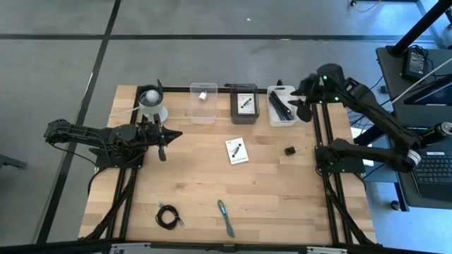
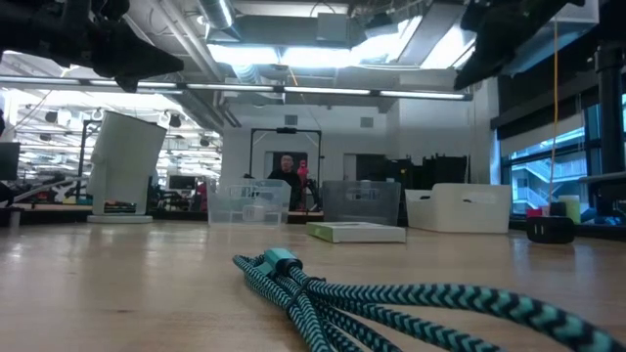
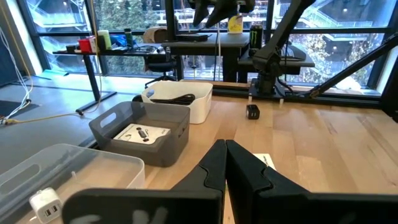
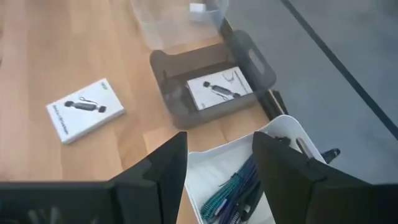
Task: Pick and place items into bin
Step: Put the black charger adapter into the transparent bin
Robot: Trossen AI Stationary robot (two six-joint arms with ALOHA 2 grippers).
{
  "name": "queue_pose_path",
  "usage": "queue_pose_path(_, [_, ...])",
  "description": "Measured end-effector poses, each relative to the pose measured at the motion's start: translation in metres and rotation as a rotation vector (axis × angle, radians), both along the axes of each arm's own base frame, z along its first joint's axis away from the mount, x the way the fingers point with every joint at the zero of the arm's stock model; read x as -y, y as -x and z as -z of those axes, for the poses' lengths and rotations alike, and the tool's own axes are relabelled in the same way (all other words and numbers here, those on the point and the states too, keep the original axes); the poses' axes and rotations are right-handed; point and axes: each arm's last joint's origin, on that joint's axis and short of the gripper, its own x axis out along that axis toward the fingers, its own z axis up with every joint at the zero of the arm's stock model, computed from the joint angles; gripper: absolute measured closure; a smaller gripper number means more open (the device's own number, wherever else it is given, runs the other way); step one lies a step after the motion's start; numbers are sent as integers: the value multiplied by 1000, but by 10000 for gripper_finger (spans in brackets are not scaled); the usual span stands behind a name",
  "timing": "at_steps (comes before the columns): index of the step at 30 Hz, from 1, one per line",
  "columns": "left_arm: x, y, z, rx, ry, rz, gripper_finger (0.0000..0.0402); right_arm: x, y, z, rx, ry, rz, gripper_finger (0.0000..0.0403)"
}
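While the right gripper (image 1: 302, 104) hangs with fingers apart and empty over the white bin (image 1: 281, 106) at the table's (image 1: 198, 183) far edge, the left gripper (image 1: 164, 143) waits pinched together, so the next pick likely calls for reaching into that bin.

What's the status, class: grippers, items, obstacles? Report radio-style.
Right gripper open above white bin. Left gripper shut, idle. Card, teal cable, black cable loose. Nothing blocking.
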Motion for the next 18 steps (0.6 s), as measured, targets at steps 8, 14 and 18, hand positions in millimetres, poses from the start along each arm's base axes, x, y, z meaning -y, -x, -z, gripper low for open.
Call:
queue_pose_path(8, [0, 0, 0, 0, 1, 9, 398, -25, -5, 15, -256, 11, -158, 218])
queue_pose_path(14, [0, 0, 0, 0, 1, 9, 399, -39, -14, 28, -470, 6, -206, 218])
queue_pose_path(18, [0, 0, 0, 0, 1, 9, 398, -42, -23, 34, -528, -3, -238, 218])
